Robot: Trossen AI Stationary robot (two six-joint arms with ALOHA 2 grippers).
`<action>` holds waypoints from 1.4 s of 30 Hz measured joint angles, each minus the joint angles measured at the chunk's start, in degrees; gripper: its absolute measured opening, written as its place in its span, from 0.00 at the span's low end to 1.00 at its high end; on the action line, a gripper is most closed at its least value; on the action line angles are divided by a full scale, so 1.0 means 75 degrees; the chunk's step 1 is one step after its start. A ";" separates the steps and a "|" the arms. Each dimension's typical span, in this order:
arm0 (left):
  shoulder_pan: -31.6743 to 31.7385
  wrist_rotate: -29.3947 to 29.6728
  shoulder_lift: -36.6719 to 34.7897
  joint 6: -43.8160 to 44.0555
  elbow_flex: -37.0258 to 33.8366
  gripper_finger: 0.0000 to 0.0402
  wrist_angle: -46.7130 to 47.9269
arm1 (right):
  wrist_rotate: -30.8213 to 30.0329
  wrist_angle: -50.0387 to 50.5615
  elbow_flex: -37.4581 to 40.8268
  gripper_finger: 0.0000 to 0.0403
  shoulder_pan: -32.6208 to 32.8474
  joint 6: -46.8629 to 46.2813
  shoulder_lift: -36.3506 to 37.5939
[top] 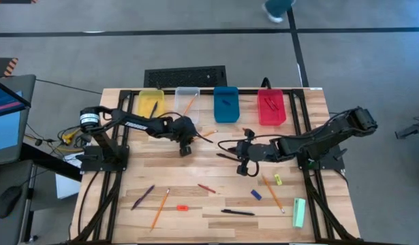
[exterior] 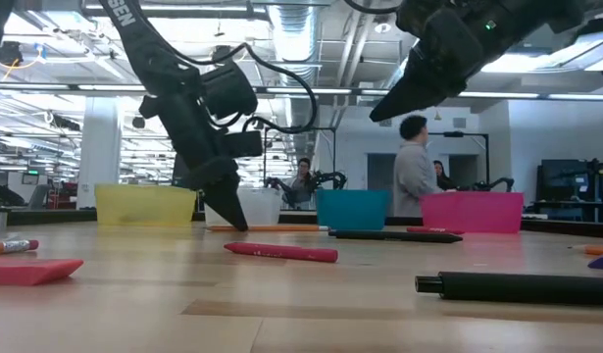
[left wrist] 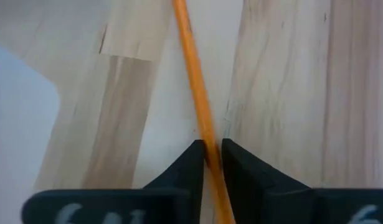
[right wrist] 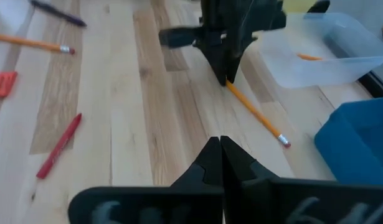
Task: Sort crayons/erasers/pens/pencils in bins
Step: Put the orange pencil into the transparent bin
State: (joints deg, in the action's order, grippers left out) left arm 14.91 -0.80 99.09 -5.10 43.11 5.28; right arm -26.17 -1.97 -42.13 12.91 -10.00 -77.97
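My left gripper (top: 185, 147) stands over the table's middle, near the clear bin (top: 187, 100), shut on an orange pencil (right wrist: 256, 115) that lies on the wood. My right gripper (top: 242, 167) hovers above the table to the right of it, shut (right wrist: 220, 146) and empty. The yellow bin (top: 151, 102), blue bin (top: 226, 104) and red bin (top: 271, 107) stand with the clear one in a row at the far edge. A red crayon (top: 206, 188), a purple pen (top: 142, 197) and a blue eraser (top: 255, 194) lie nearer. My left gripper pinches the orange pencil between its two fingers (left wrist: 192, 163), at the end away from its eraser tip (right wrist: 283, 141). The fingers come from above, pointing down, and stand across the pencil (left wrist: 207, 146). The pencil's length lies flat on the table (exterior: 272, 228).
On the near half lie another pencil (top: 159, 208), a red eraser (top: 182, 207), a black pen (top: 238, 212), a pencil (top: 273, 192), a yellow eraser (top: 278, 180) and a pale green bar (top: 299, 212). A black pen (exterior: 394, 235) lies under my right arm. People stand beyond the table (exterior: 414, 167).
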 joint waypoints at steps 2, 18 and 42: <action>-0.0043 0.0014 -0.0003 -0.0045 0.0003 0.09 0.0080 | 0.0005 -0.0153 0.0000 0.01 -0.0002 0.0028 0.0002; -0.0384 0.0394 -0.0463 -0.0169 0.0542 0.05 0.2003 | 0.0120 0.0008 0.0000 0.01 -0.0003 0.0140 0.0003; 0.0770 0.0742 -0.2691 0.1181 0.0247 0.05 0.0335 | 0.0121 0.0025 0.0000 0.01 0.0017 0.0216 0.0003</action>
State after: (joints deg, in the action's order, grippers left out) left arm 20.69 4.76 78.90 3.76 44.96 7.79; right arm -25.27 -1.78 -42.13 13.04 -8.38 -77.95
